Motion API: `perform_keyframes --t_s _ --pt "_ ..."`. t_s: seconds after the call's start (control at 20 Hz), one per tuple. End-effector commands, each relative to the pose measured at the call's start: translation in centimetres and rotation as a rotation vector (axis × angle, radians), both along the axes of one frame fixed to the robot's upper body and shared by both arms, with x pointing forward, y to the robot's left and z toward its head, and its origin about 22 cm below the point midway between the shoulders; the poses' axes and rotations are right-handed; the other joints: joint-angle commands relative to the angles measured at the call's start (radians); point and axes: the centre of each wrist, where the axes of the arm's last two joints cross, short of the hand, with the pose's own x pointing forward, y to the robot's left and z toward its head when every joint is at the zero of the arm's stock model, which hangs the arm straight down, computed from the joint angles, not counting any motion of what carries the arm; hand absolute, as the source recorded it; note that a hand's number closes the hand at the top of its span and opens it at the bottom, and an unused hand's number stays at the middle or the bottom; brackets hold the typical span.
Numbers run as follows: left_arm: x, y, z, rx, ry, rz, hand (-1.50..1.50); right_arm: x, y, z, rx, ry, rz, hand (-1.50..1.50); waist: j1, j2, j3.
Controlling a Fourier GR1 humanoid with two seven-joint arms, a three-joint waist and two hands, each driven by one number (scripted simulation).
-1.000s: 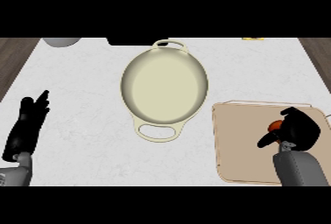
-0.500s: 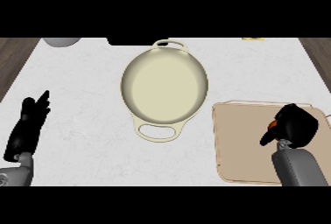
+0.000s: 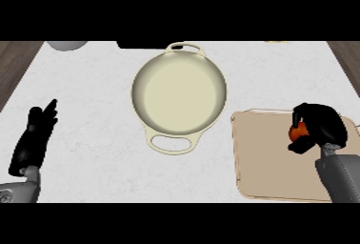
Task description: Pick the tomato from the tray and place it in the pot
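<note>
we look steeply down on a pale marbled tabletop (image 3: 91,119). our right hand (image 3: 322,127) sits over the beige tray (image 3: 264,157) at the right side of the view, fingers and thumb curled round the tomato (image 3: 299,130), of which only a small orange-red patch shows at the hand's left side (the rest is hidden by the black fingers). we cannot tell whether the tomato rests on the tray or is lifted clear of it. the grey forearm runs down from the hand to the lower right edge of the view, crossing the tray's right part.

the pot (image 3: 179,95) stands in the middle of the tabletop, a cream oval dish with a loop handle at its far end and another at its near end; its inside shows only a smooth pale yellow-green floor. the pot lies just left of the tray, and the two look close but apart (a strip of tabletop shows between the pot's right wall and the tray's left edge).

our left hand (image 3: 34,139) rests at the left edge of the view, open, fingers straight and pointing away from us, well apart from the pot and holding nothing.

at the far edge we see part of a grey rounded object (image 3: 67,45) at the left and a dark object (image 3: 144,45) behind the pot's far handle; both are cut off, so we cannot tell what they are.
</note>
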Motion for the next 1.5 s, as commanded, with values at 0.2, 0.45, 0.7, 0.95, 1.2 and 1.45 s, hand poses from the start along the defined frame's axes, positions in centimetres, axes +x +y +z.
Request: perform_keyframes --t_s 0.2,0.45,0.7,0.95,1.2,1.45 --pt "-0.7 0.9 1.1 -0.004 0.012 0.005 0.0 0.0 -2.0 7.6 0.141 -0.262 0.167 1.5 -0.012 -0.003 0.004" --pt "-0.8 1.4 0.0 -0.006 0.011 0.029 0.0 -0.5 1.2 13.5 0.319 -0.532 0.313 1.5 -0.02 -0.01 0.003" --pt "0.2 2.0 0.1 0.0 -0.003 0.018 0.0 -2.3 3.2 18.7 0.392 -0.684 0.397 1.5 -0.018 -0.002 0.003" --pt "0.2 1.2 -0.1 -0.001 0.003 0.013 0.0 -3.9 6.7 23.7 0.382 -0.66 0.442 1.5 -0.004 -0.001 0.003" --pt "0.6 1.0 0.6 -0.019 -0.001 -0.002 0.0 -2.9 12.0 26.1 0.398 -0.563 0.467 1.5 0.003 0.001 0.003" --pt "0.5 -0.8 0.4 -0.005 -0.017 -0.005 0.0 -0.4 16.4 27.2 0.413 -0.49 0.428 1.5 0.007 0.003 0.003"
